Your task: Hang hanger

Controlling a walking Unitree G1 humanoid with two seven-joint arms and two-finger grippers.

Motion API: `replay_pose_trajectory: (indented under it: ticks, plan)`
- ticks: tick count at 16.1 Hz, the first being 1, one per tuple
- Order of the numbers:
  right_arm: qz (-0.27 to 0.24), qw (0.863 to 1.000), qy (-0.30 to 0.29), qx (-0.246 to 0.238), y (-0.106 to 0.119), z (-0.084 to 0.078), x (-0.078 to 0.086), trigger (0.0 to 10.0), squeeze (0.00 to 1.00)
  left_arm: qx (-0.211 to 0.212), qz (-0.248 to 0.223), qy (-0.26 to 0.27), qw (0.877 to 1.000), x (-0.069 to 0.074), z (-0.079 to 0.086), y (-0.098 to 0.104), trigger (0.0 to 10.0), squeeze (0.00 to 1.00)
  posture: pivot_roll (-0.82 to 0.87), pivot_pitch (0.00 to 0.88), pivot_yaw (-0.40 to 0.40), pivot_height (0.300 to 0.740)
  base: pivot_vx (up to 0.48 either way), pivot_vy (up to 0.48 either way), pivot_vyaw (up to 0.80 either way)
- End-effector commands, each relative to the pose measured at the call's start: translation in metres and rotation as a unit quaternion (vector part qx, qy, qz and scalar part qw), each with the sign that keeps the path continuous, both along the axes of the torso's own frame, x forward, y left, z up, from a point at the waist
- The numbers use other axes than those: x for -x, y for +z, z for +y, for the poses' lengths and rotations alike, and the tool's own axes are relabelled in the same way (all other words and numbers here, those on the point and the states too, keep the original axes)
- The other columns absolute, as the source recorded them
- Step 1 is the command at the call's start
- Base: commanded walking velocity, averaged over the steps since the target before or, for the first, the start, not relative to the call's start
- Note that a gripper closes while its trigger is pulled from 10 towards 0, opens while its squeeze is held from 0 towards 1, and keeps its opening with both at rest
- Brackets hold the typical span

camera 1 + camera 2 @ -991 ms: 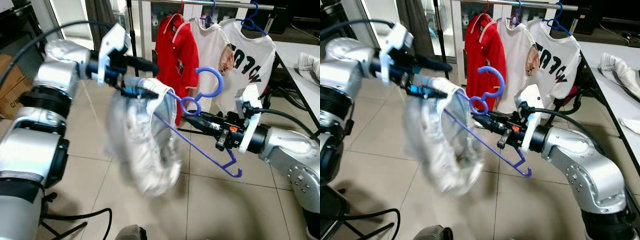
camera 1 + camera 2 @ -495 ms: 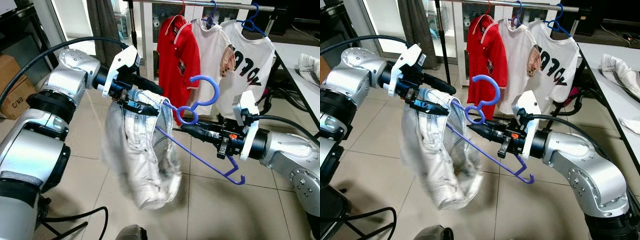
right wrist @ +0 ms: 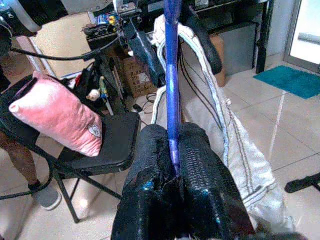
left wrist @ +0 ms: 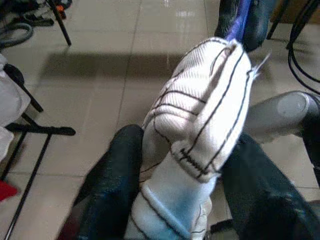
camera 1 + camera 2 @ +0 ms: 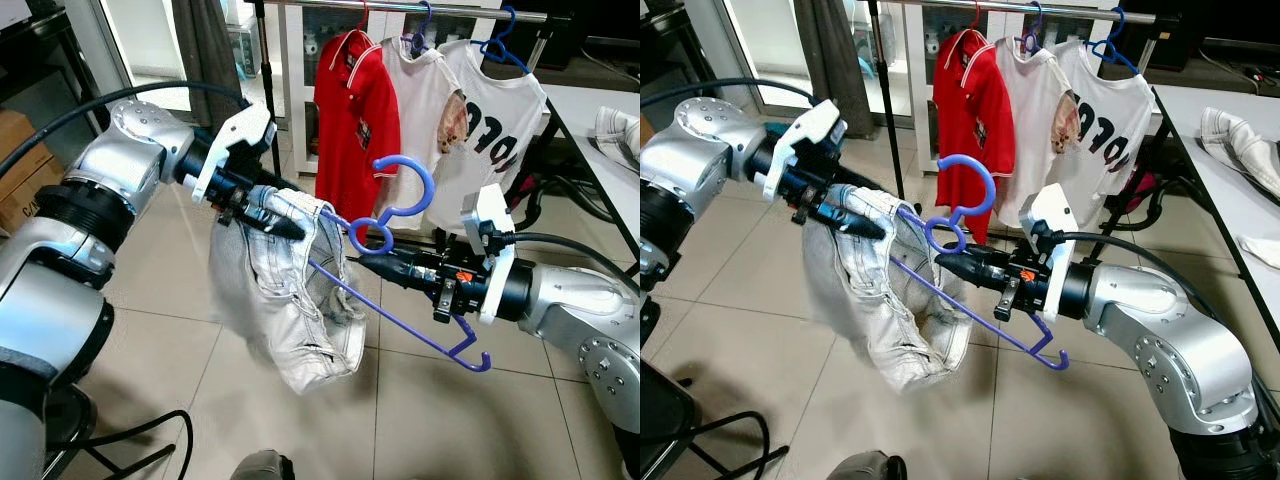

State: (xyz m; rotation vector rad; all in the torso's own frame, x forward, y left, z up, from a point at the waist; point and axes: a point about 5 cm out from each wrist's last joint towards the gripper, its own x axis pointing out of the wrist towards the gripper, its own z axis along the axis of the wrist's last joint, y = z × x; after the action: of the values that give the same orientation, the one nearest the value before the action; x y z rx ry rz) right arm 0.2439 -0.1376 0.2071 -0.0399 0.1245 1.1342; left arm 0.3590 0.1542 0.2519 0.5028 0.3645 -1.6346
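From my end: the hanger (image 5: 400, 255) is thin blue-purple plastic w/ a big curled hook on top and a small hook at the low end, tilted in mid-air in front of the clothes rail (image 5: 420, 10). My right gripper (image 5: 362, 259) is clamped tight on it near the neck. Left gripper (image 5: 290, 213) is pinching the waistband of pale, faded denim jeans (image 5: 290, 300), bunched and draped over the hanger's arm.

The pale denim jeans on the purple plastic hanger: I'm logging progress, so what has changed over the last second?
The pale denim jeans have stopped swinging and hang sharper and lower. The left gripper has dropped slightly with the waistband it clamps. The right gripper stays shut on the purple plastic hanger, and the hanger is not yet on the clothes rail carrying the red and white shirts.
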Motion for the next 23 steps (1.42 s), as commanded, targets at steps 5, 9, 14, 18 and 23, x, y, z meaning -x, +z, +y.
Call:
replay_pose_trajectory:
  ticks: [5, 9, 14, 18, 23]
  plan:
    - [-0.056, 0.997, 0.038, -0.026, 0.025, 0.007, 0.005, 10.0, 0.0, -0.035, 0.004, -0.001, 0.999, -0.001, 0.0, -0.006, 0.0, 0.0, -0.04, 0.0, 0.061, 0.74, 0.0, 0.0, 0.0]
    - [-0.056, 0.997, 0.041, -0.027, 0.026, 0.008, 0.005, 10.0, 0.0, -0.023, -0.001, 0.003, 1.0, -0.004, -0.003, -0.009, 0.0, 0.0, -0.04, 0.0, 0.063, 0.74, 0.0, 0.0, 0.0]
    - [-0.045, 0.998, 0.044, -0.031, 0.023, 0.008, 0.007, 10.0, 0.0, 0.007, 0.014, 0.0, 1.0, -0.001, -0.006, -0.019, 0.0, 0.0, -0.05, 0.0, 0.059, 0.74, 0.0, 0.0, 0.0]
    - [-0.043, 0.998, 0.015, -0.037, 0.023, 0.003, 0.001, 10.0, 1.0, 0.016, 0.009, 0.018, 1.0, -0.004, 0.0, -0.017, 0.0, 0.0, -0.04, 0.0, 0.058, 0.74, 0.0, 0.0, 0.0]
    - [-0.057, 0.995, -0.051, -0.062, 0.029, -0.021, -0.005, 10.0, 1.0, 0.02, -0.011, 0.081, 0.996, -0.008, 0.018, -0.023, 0.0, 0.0, -0.04, 0.0, 0.052, 0.74, 0.0, 0.0, 0.0]
